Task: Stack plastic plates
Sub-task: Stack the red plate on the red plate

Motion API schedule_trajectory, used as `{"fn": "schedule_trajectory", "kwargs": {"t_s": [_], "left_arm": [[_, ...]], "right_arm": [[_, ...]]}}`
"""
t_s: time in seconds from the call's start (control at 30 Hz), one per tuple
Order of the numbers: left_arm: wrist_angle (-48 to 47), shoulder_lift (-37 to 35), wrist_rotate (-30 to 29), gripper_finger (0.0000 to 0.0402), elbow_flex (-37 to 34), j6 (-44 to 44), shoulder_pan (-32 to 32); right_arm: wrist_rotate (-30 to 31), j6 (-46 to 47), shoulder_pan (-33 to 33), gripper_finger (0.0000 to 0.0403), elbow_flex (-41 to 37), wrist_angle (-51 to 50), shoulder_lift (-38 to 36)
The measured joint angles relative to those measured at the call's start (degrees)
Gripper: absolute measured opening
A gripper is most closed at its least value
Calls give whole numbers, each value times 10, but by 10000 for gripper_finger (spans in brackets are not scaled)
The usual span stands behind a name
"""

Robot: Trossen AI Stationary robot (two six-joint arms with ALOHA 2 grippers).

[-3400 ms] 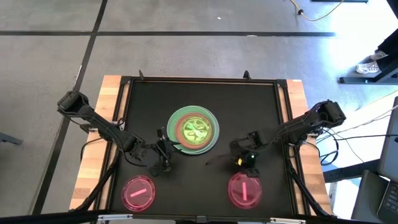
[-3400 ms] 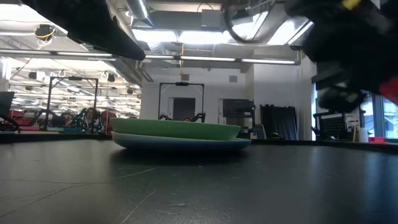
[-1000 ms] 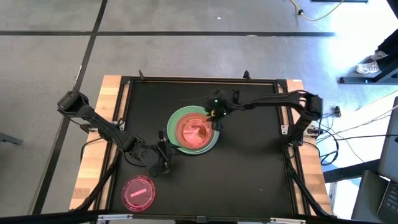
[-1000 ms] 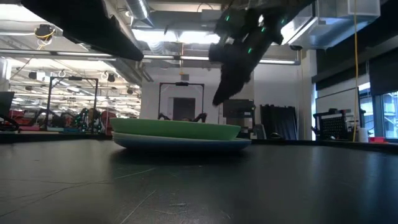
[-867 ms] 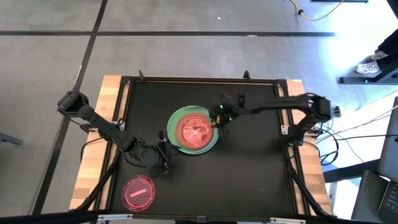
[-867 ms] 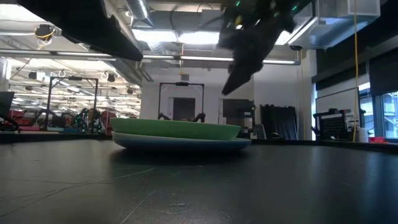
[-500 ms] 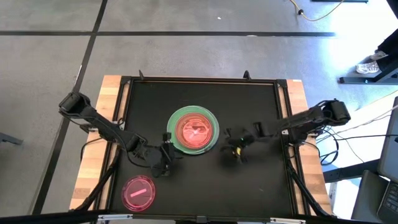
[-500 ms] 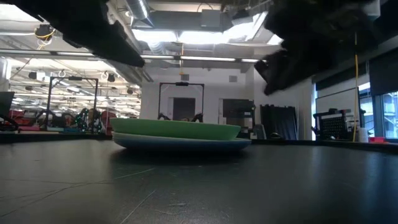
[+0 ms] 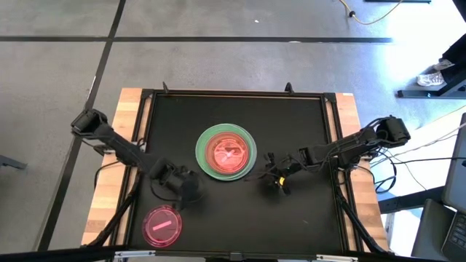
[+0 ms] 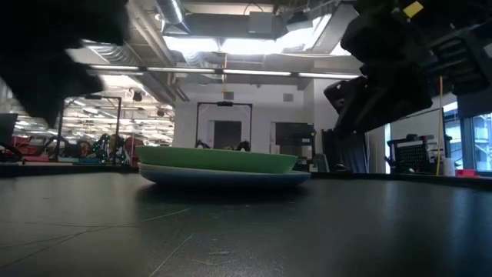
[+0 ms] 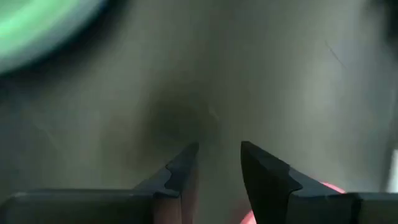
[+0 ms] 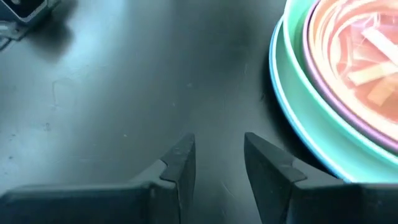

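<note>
A stack of plastic plates point(image 9: 226, 151) sits near the middle of the black desk point(image 9: 306, 116), with a translucent pink-red plate point(image 12: 364, 59) uppermost inside a green one point(image 10: 217, 159); a blue rim point(image 10: 231, 177) shows beneath the green. One more small pink-red plate point(image 9: 162, 225) lies alone, well apart from the stack, toward the desk's front edge on the left arm's side. The left gripper point(image 9: 188, 189) hangs between the stack and that lone plate, its fingers point(image 11: 183, 168) parted by a narrow gap with nothing between them; its view is smeared, so the pink edge behind them is probably the lone plate. The right gripper point(image 9: 274, 175) hovers just beside the stack on the opposite side, fingers point(image 12: 180, 158) apart and empty.
</note>
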Motion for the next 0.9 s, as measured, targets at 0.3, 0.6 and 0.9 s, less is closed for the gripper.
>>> {"fn": "schedule_trajectory", "kwargs": {"t_s": [0.3, 0.6, 0.9], "left_arm": [[-22, 0, 55, 110, -45, -140, -102], [-18, 0, 52, 110, -71, -165, -133], [-13, 0, 39, 110, -71, -165, -141]], "right_arm": [[0, 16, 0, 127, 0, 0, 0], [0, 15, 0, 127, 0, 1, 0], [0, 15, 0, 127, 0, 0, 0]]}}
